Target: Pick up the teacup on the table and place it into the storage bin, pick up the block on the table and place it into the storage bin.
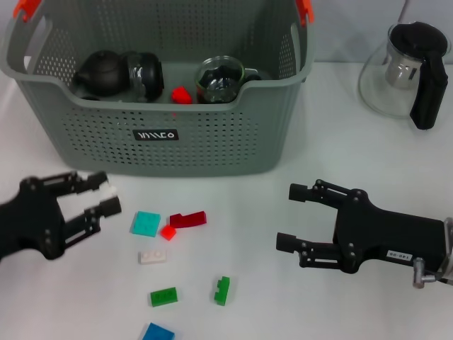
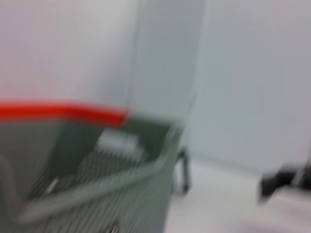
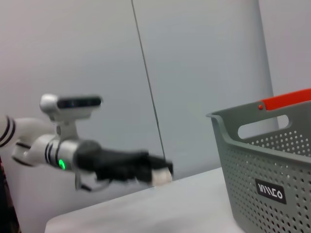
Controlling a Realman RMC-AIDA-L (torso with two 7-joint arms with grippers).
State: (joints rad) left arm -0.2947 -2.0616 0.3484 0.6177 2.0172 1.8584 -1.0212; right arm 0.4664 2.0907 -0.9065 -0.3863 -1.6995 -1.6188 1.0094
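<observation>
Storage bin (image 1: 212,142), a large grey perforated plastic basket with orange handle clips (image 1: 304,8) and a small black label (image 1: 156,134), at the far centre of the white table (image 1: 340,297).

Head view: inside the bin, a black teapot (image 1: 99,73), a dark-lidded glass vessel (image 1: 145,74), a small red block (image 1: 182,95) and a clear glass teacup (image 1: 221,78). On the table in front of the bin, loose pieces: teal square block (image 1: 146,224), dark red block (image 1: 188,219), tiny red block (image 1: 168,232), white flat block (image 1: 152,256), two green blocks (image 1: 163,297) (image 1: 222,290), blue block (image 1: 158,333) at the near edge. Clear glass pitcher with black handle (image 1: 407,71) far right, well apart from the bin. Left gripper (image 1: 100,194) near the bin's front left corner, jaws narrowed on a small white piece (image 1: 108,190). Right gripper (image 1: 291,217) to the right of the blocks, jaws spread wide, nothing between them.

Left wrist view: heavily blurred; bin rim (image 2: 146,170) with an orange clip (image 2: 63,111) close by, contents not readable.

Right wrist view: left gripper (image 3: 163,174) raised clear of the table (image 3: 170,204), the white piece (image 3: 160,177) at its tip; bin (image 3: 252,155) to one side, apart from the gripper, label (image 3: 269,190) and orange clip (image 3: 286,99) visible.
</observation>
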